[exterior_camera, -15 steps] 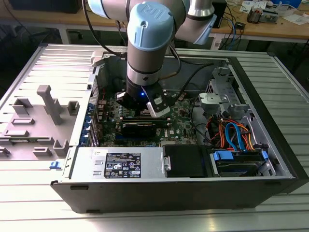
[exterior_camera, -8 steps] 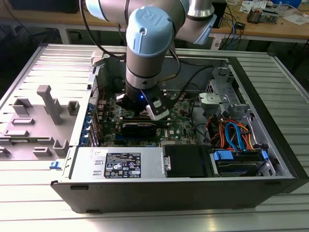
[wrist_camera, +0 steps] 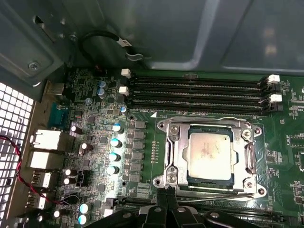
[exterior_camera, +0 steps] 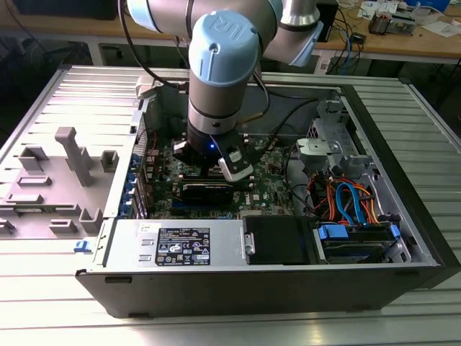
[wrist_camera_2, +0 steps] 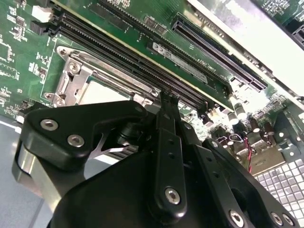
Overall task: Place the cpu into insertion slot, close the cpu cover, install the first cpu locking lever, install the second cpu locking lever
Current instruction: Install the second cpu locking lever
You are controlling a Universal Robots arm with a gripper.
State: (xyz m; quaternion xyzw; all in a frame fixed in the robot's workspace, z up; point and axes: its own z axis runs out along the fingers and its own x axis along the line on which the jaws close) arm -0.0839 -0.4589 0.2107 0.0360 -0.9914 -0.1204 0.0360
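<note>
Inside the open computer case (exterior_camera: 403, 238), the arm's gripper (exterior_camera: 216, 167) hangs low over the green motherboard (wrist_camera: 142, 99), and every place below is given relative to the insertion slot (wrist_camera: 173, 142). The cpu (wrist_camera: 210, 154) lies flat in that slot, its dull silver top showing through the square window of the cpu cover (wrist_camera: 176, 159), which is folded down around the chip. A thin wire lever (wrist_camera: 223, 199) runs along the slot's edge nearest the gripper. In the first wrist view the gripper's black fingertips (wrist_camera: 164, 199) stand close together just beside that edge, at a corner of the slot's metal rim, with nothing seen between them; whether they touch the lever I cannot tell. In the second wrist view the black gripper (wrist_camera_2: 167, 107) stands in front of the cpu (wrist_camera_2: 102, 90), its narrow fingers (wrist_camera_2: 165, 109) pressed together. Long black memory slots (wrist_camera: 194, 90) lie beyond the slot's far edge, parallel to it.
</note>
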